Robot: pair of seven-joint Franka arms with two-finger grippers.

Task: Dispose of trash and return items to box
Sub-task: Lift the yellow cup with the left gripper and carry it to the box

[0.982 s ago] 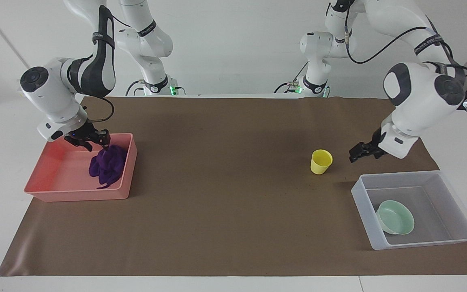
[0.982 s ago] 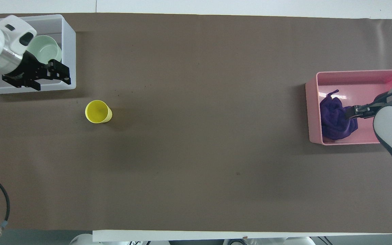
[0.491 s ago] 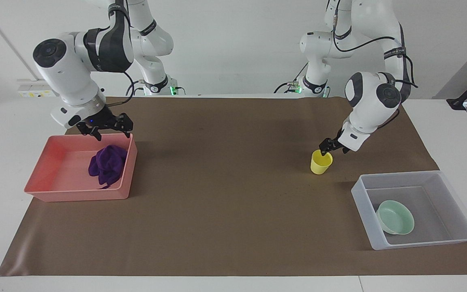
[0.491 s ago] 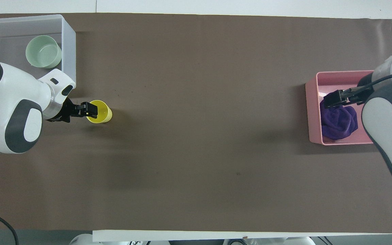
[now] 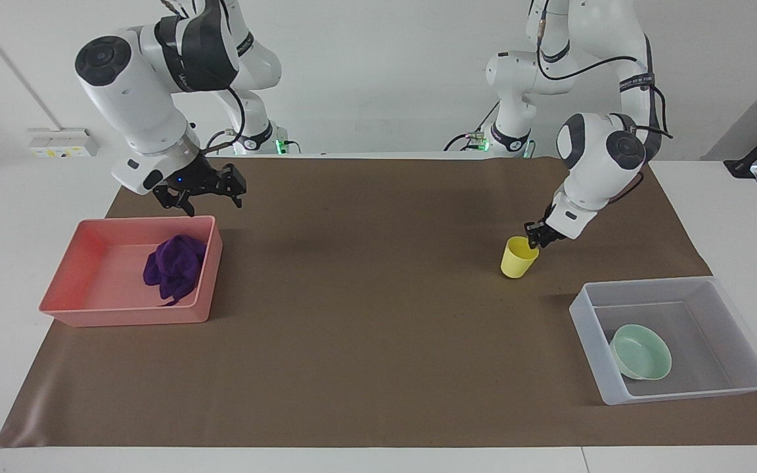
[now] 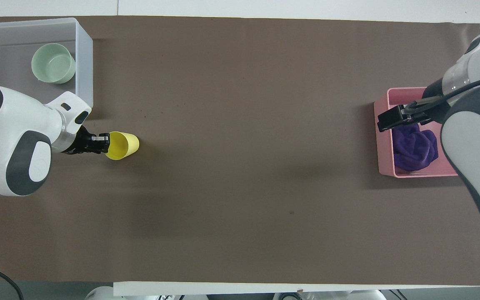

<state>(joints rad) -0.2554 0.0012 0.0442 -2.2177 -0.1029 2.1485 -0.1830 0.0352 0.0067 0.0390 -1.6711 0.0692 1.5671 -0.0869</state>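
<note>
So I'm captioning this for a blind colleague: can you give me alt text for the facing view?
The left gripper holds a tilted yellow cup by its rim, above the brown mat near a translucent bin that has a green bowl in it. At the right arm's end, the right gripper hangs open above a pink tray that contains a purple cloth.

The bowl [image 5: 641, 352] lies in the box [image 5: 743, 384] at the left arm's end of the table; the cup [image 5: 518, 257] is nearer to the robots than the box, tilted. The cloth [image 5: 175, 268] lies in the tray [image 5: 99, 314] at the right arm's end, well apart.
</note>
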